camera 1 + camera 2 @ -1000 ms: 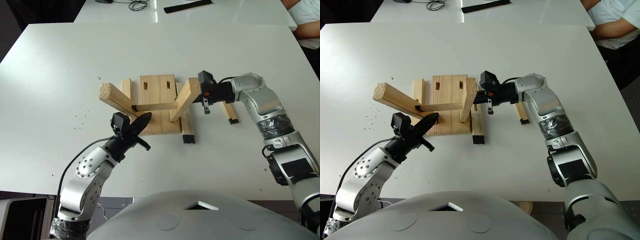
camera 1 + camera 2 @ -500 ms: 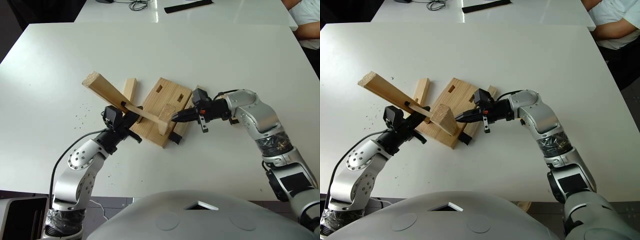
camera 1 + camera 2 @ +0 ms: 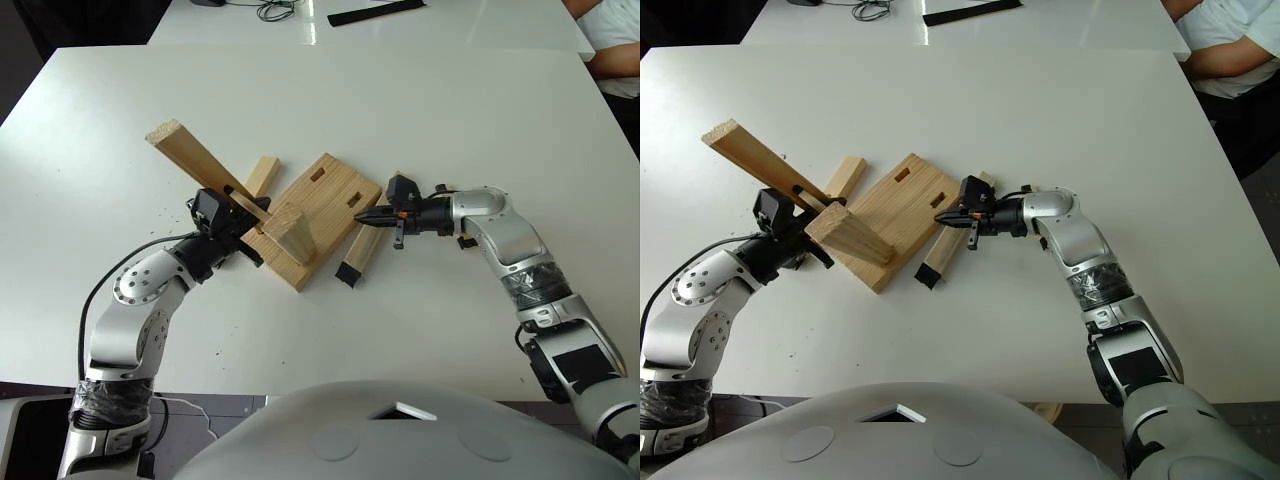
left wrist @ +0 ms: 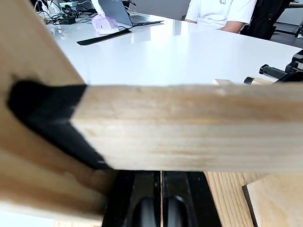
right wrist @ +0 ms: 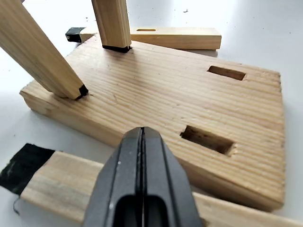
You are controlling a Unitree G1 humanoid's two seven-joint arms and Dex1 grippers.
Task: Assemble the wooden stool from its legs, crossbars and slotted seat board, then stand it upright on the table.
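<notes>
**Stool half framed, seat board braced from the right**

Right gripper (image 5: pixel 142 131): fingers pressed flat together, nothing between them. The tip aims at the edge of the seat board (image 5: pixel 156 99), just above a loose leg (image 5: pixel 57 182) that lies along that edge. Cannot tell if it touches the board. Judged a closed-finger brace or nudge, not a grasp: a blunt point to stop the board sliding.

Left gripper (image 3: pixel 232 232): in its wrist view the fingers sit together, with the tips hidden behind the crossbar (image 4: pixel 189 127) that runs across them. No clamp on the wood shows. It seems to bear against the bar rather than pinch it.

The crossbar joins two legs seated on the board's left side. The long leg (image 3: pixel 188 160) leans up and away, and the near leg (image 3: pixel 290 232) leans toward the camera. Both tilt, so the joints are likely not fully home.

The board lies flat on the table (image 3: pixel 450 100), turned diagonally. Two slots (image 5: pixel 226 72) on the right gripper's side are unfilled. A second loose leg (image 3: pixel 262 175) lies just behind the board.

Judgement: about halfway. One leg pair is in, the other pair is unfitted, and the stool is not yet stood upright.
</notes>
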